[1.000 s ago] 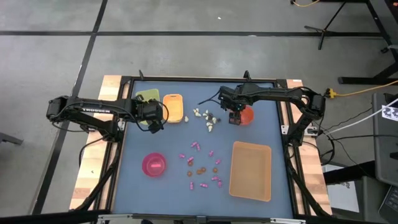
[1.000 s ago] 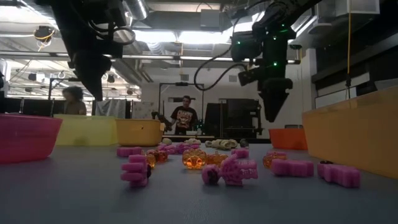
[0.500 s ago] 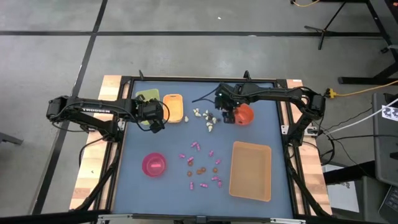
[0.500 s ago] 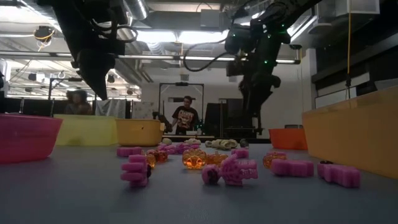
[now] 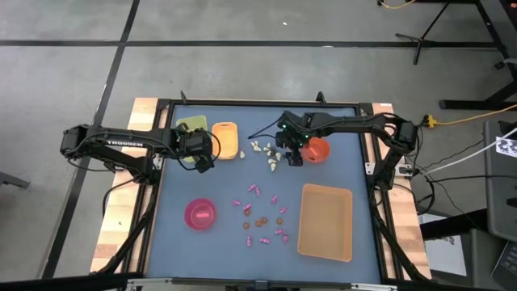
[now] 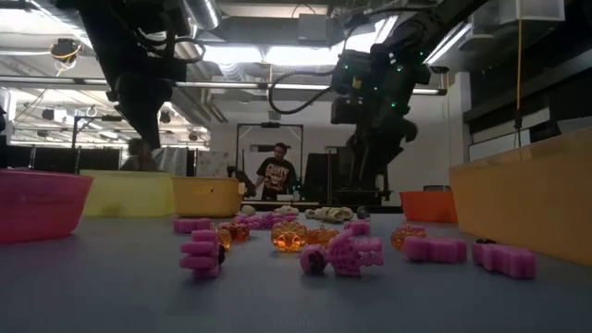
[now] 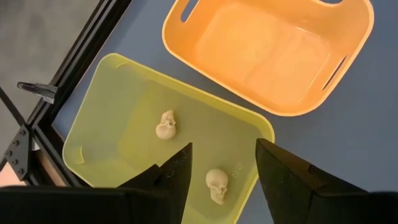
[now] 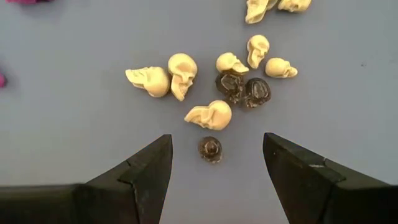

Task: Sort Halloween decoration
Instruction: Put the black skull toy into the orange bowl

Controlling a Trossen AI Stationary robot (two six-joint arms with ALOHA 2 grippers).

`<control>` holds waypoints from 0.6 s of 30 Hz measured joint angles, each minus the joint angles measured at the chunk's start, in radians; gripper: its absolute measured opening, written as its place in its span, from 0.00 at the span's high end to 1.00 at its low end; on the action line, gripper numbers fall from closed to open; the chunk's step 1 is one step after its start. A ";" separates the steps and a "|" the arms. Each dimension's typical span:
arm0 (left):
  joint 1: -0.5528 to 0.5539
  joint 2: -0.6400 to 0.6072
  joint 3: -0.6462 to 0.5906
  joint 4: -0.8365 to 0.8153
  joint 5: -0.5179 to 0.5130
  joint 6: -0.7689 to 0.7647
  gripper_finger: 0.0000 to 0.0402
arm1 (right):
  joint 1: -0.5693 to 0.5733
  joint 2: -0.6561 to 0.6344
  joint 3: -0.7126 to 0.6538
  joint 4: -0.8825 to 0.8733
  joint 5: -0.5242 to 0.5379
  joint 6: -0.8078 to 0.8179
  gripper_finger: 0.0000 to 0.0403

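Cream-white skull trinkets (image 8: 205,114) and dark grey ones (image 8: 210,149) lie in a cluster on the blue table (image 5: 271,153). My right gripper (image 8: 214,177) hovers open above this cluster, with a dark grey trinket between and ahead of its fingers; it touches nothing. Pink and orange-brown trinkets (image 5: 260,214) lie scattered nearer the front edge. My left gripper (image 7: 221,180) hangs open over the green tray (image 7: 112,118), which holds two cream skulls (image 7: 165,124). In the high view the left gripper (image 5: 200,153) is at the tray's near-right corner.
An orange tray (image 5: 226,139) sits right of the green tray (image 5: 190,128). An orange-red bowl (image 5: 318,149) is just right of my right gripper (image 5: 292,153). A pink bowl (image 5: 200,214) stands near left, a tan tray (image 5: 325,222) near right. People stand in the room beyond (image 6: 276,171).
My right gripper has moved toward the table's left, from above the orange-red bowl to above the cluster of cream and dark grey skulls. The trinkets on the table have not moved.
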 joint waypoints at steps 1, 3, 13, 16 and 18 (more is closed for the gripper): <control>0.000 0.000 0.000 0.003 0.000 0.000 0.60 | 0.000 0.000 -0.008 0.009 0.000 0.000 0.38; 0.000 0.000 0.000 0.003 0.002 0.000 0.60 | 0.000 0.000 -0.027 0.045 0.000 0.000 0.38; 0.000 0.000 0.000 0.010 0.002 0.001 0.60 | 0.000 0.000 -0.134 0.180 0.001 -0.001 0.38; 0.000 0.000 0.000 0.010 0.002 0.001 0.60 | 0.000 0.000 -0.170 0.229 0.001 -0.001 0.38; 0.000 0.000 0.000 0.010 0.002 0.001 0.60 | 0.000 0.000 -0.193 0.266 0.001 -0.001 0.38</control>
